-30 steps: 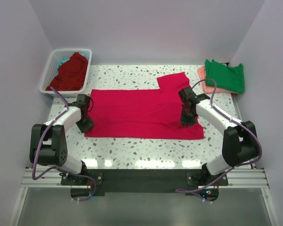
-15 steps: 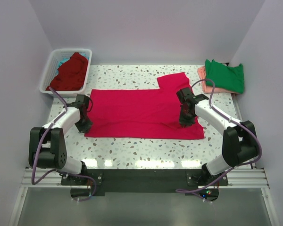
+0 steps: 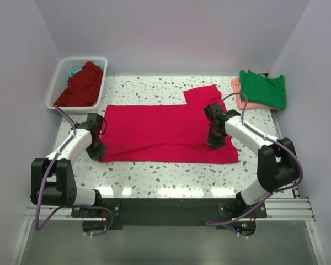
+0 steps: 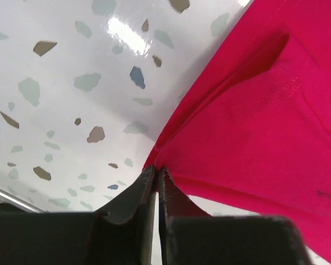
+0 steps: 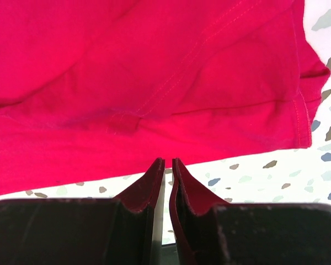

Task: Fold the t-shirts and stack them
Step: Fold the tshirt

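Observation:
A bright crimson-pink t-shirt (image 3: 165, 130) lies spread across the middle of the table, one sleeve pointing to the far side. My left gripper (image 3: 99, 153) is at its near left corner. In the left wrist view the gripper (image 4: 156, 170) is shut on that corner of the shirt (image 4: 265, 110), which rises a little off the table. My right gripper (image 3: 214, 142) stands over the shirt's right part. In the right wrist view its jaws (image 5: 166, 161) are almost together, tips at an edge of the shirt (image 5: 154, 66), with a wrinkle running toward them.
A white slatted basket (image 3: 56, 91) at the far left holds a dark red t-shirt (image 3: 83, 84) over a teal one (image 3: 73, 72). At the far right a folded green t-shirt (image 3: 263, 88) lies on a salmon-pink one (image 3: 236, 91). Speckled table (image 3: 154, 174) shows in front.
My left gripper has shut on the shirt's near left corner and drawn it slightly toward me. My right gripper has crept a little left on the shirt.

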You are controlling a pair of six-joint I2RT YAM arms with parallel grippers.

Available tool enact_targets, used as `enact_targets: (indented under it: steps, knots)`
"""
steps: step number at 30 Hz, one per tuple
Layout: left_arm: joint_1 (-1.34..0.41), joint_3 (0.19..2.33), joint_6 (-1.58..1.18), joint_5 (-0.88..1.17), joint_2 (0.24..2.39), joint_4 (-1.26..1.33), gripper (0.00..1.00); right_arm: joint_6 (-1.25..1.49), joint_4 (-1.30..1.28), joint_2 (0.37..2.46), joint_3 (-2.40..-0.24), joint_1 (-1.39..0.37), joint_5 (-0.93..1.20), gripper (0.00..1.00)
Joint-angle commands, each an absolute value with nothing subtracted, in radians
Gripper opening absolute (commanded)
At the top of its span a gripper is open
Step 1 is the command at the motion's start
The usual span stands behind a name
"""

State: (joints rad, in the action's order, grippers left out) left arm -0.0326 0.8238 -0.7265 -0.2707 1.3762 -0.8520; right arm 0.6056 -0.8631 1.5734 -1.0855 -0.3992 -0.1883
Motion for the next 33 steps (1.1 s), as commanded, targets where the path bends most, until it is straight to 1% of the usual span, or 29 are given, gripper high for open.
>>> enact_targets:
  steps: [1, 2, 9, 15, 21, 27, 33]
  knots:
    - [-0.021, 0.825, -0.756, -0.261, 1.394, -0.913, 0.16, 0.601, -0.848, 1.588, -1.138, -0.403, -0.184, 0.14]
    - [-0.023, 0.834, -0.768, -0.268, 1.411, -0.922, 0.2, 0.598, -0.848, 1.589, -1.141, -0.405, -0.189, 0.14]
    - [-0.023, 0.862, -0.781, -0.279, 1.444, -0.894, 0.28, 0.592, -0.85, 1.592, -1.149, -0.405, -0.192, 0.14]
    - [-0.023, 0.934, -0.761, -0.319, 1.414, -0.877, 0.29, 0.591, -0.854, 1.585, -1.147, -0.403, -0.201, 0.14]
    - [-0.023, 0.976, -0.73, -0.252, 1.377, -0.805, 0.29, 0.58, -0.853, 1.588, -1.126, -0.419, -0.175, 0.14]
    - [-0.023, 0.994, -0.726, -0.17, 1.445, -0.735, 0.29, 0.583, -0.844, 1.606, -1.12, -0.463, -0.172, 0.14]
    - [-0.023, 0.989, -0.695, -0.175, 1.532, -0.631, 0.29, 0.595, -0.833, 1.628, -1.126, -0.499, -0.163, 0.14]
